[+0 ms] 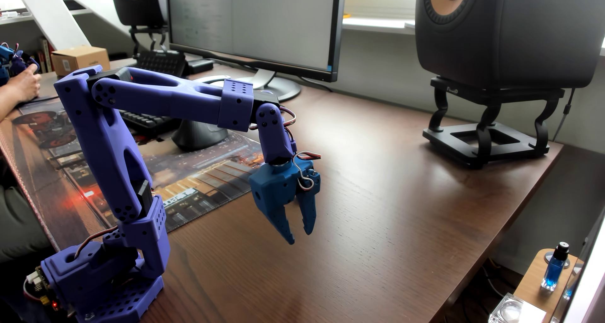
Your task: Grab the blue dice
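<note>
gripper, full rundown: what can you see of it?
The gripper is dark blue printed plastic, darker than the purple arm. Its blocky body hangs from the wrist, and a looped servo cable runs down its side. Two tapered, ridged fingers point down at the wooden desk. The jaws stand slightly open with nothing between them, clear of the desk. No die is visible.

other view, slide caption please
Purple SO-100 arm hovers its open gripper over a bare wooden desk; no die visible.

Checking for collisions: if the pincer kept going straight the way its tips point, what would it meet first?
Probably the bare wooden desk. The pincer points down, slightly open, with nothing visible beneath it; no dice shows there, though depth is hard to judge.
</note>
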Robot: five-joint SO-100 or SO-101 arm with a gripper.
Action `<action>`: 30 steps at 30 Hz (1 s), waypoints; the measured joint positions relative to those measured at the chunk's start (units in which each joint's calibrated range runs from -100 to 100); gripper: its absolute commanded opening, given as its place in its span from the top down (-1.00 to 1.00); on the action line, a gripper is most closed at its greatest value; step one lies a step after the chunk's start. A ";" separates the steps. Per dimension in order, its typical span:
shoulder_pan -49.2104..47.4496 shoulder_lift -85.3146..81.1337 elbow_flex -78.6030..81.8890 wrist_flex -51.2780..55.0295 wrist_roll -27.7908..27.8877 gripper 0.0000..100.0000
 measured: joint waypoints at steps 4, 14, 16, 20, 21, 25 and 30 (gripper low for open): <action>-1.95 -1.59 3.14 -1.22 -1.73 0.97; -38.93 -62.71 61.28 -1.83 -14.17 0.97; -39.74 -78.68 64.24 -1.22 -14.12 0.97; -40.31 -91.14 64.87 -1.30 -14.27 0.97; -40.31 -91.97 64.87 -1.30 -14.27 0.97; -40.23 -92.64 64.87 -1.30 -14.27 0.97; -40.23 -92.64 64.87 -1.30 -14.27 0.96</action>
